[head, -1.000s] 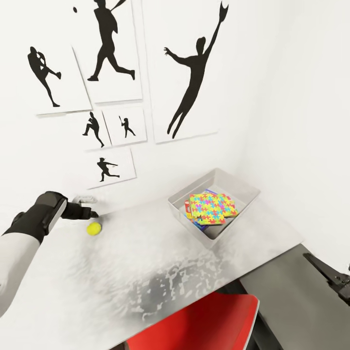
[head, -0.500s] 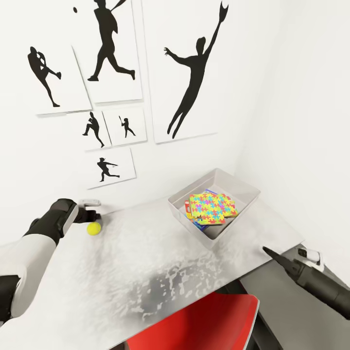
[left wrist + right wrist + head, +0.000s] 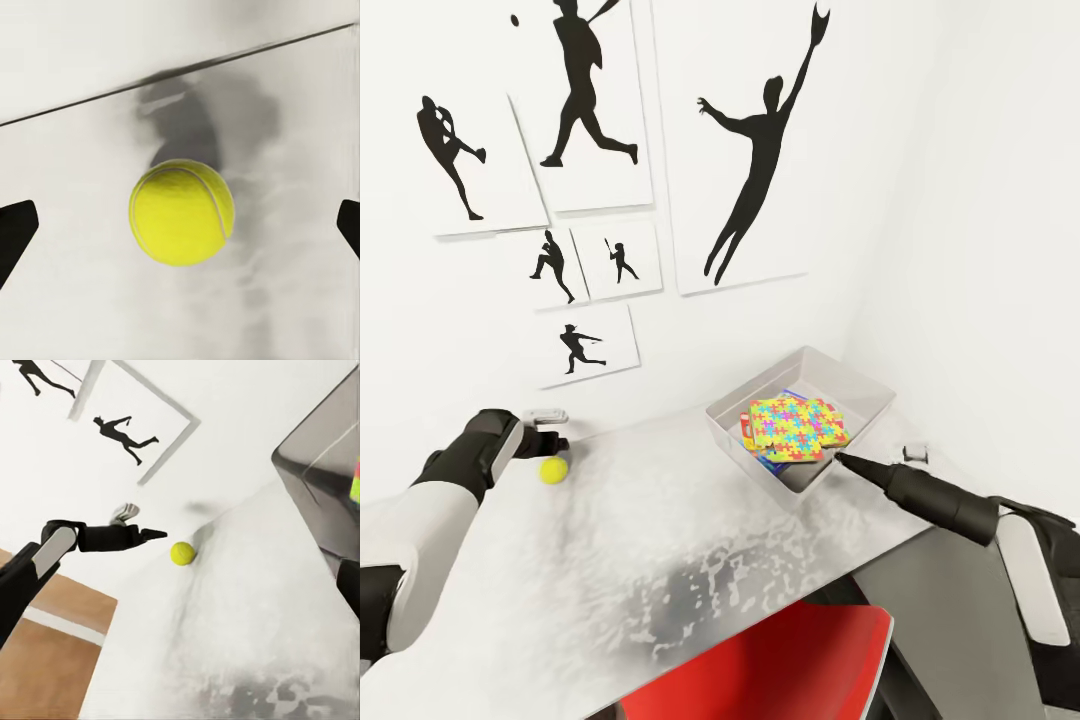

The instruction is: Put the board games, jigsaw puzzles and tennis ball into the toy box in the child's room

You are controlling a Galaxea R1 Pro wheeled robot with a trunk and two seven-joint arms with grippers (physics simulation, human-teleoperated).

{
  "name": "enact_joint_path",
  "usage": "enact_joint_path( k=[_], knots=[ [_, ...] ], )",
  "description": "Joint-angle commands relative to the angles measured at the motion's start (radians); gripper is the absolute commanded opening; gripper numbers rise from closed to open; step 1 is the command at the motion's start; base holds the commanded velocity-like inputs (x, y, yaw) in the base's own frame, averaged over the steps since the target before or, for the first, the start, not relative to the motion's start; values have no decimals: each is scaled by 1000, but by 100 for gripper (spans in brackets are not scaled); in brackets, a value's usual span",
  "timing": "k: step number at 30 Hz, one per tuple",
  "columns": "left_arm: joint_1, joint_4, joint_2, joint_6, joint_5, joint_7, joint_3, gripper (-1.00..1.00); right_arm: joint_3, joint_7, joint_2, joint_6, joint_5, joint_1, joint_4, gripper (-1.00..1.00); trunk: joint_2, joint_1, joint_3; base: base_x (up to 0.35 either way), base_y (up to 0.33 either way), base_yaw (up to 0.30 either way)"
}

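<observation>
Leftmost, we see the left gripper (image 3: 556,441) poised above the small yellow-green tennis ball (image 3: 553,469), its fingers spread wide and holding nothing; the ball rests on the pale grey table (image 3: 660,520). Further right, the shallow light grey toy box (image 3: 800,425) holds a multicoloured jigsaw puzzle (image 3: 795,428). Whether the right gripper (image 3: 840,458), at the box's near wall, is parted we cannot tell.

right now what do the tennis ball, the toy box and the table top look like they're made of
Tennis ball: matte yellow-green felt by the look, with a pale curved seam. Toy box: light grey, smooth thin flared walls, probably plastic, though painted metal would look the same. Table: pale grey top with a blotchy sheen and dull reflections, perhaps brushed metal or glossy laminate; the render leaves it open.
</observation>
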Motion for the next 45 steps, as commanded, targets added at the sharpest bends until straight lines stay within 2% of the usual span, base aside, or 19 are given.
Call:
enact_joint_path(
  k=[1,5,10,16,19,26,39,42,44,45],
  knots=[
    [-1,-1,-4,4,1,-3,2,100,23,-20,1,5,4,-11,0,100,-2,1,-2,0,0,0],
    [-1,-1,-10,2,1,-2,4,100,97,-54,0,5,5,-10,0,100,-2,1,-2,0,0,0],
    [-1,-1,-16,1,1,-1,5,100,134,-61,-1,5,5,13,0,100,-2,1,-2,0,0,0],
    [-2,0,-20,-11,1,-1,5,100,124,-36,-6,5,-4,64,0,100,-2,1,-6,0,0,0],
    [-2,0,-28,-24,2,0,5,100,105,14,-9,5,-7,94,0,100,-2,1,-10,0,0,0],
    [-2,2,-35,-30,2,1,5,100,95,64,-11,5,-9,106,0,100,-2,1,-21,0,0,0],
    [-3,2,-32,-32,2,0,6,100,93,70,-8,5,-6,108,0,100,-2,1,-43,0,0,0],
    [-3,2,-29,-32,2,0,23,100,93,69,-6,5,-3,108,0,100,-2,1,-48,0,0,0],
    [-3,2,-27,-33,0,0,63,100,94,69,-5,5,1,108,0,100,-2,1,-50,0,0,0],
    [-3,2,-27,-33,-1,0,71,100,94,69,-4,5,1,109,0,100,-2,1,-51,0,0,0]
  ],
)
